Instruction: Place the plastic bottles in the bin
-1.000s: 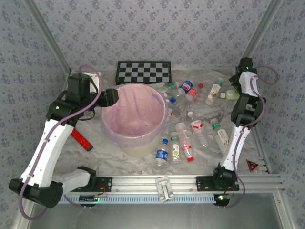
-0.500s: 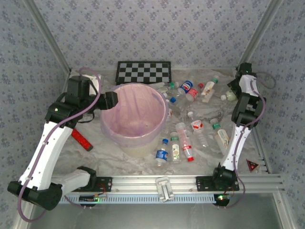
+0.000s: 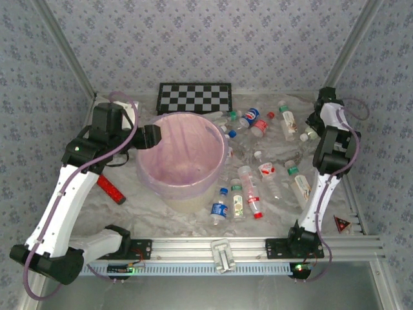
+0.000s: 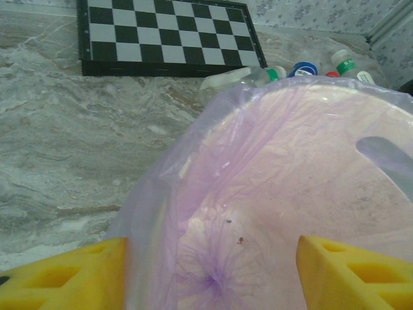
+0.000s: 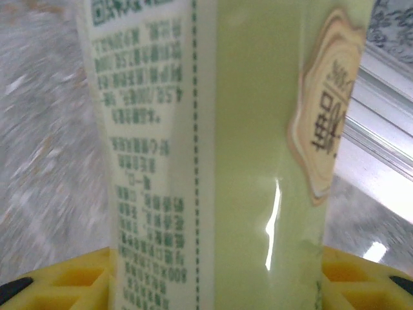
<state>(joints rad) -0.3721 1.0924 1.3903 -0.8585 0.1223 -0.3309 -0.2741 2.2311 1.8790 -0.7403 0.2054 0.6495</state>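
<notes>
The bin (image 3: pixel 187 192) is a cream bucket lined with a pink-lilac bag, standing left of centre. My left gripper (image 3: pixel 152 135) hovers open over its left rim; in the left wrist view the yellow fingers (image 4: pixel 61 274) frame the bag's inside (image 4: pixel 290 168) with nothing between them. Several plastic bottles (image 3: pixel 220 208) lie on the table to the right of the bin, up to the back (image 3: pixel 287 123). At the far right, my right gripper (image 3: pixel 312 128) is down among them. The right wrist view shows the pale green bottle (image 5: pixel 245 129) filling the gap between its yellow fingers (image 5: pixel 61 278).
A checkerboard (image 3: pixel 195 97) lies behind the bin, with bottles (image 4: pixel 242 77) by its right end. A flat red bar (image 3: pixel 110 188) lies left of the bin under my left arm. A metal frame rail (image 5: pixel 381 123) runs close beside the pale green bottle.
My right gripper has moved a little toward the front and closed in on the pale green bottle. A green-capped bottle beside it has shifted. The left arm has barely moved.
</notes>
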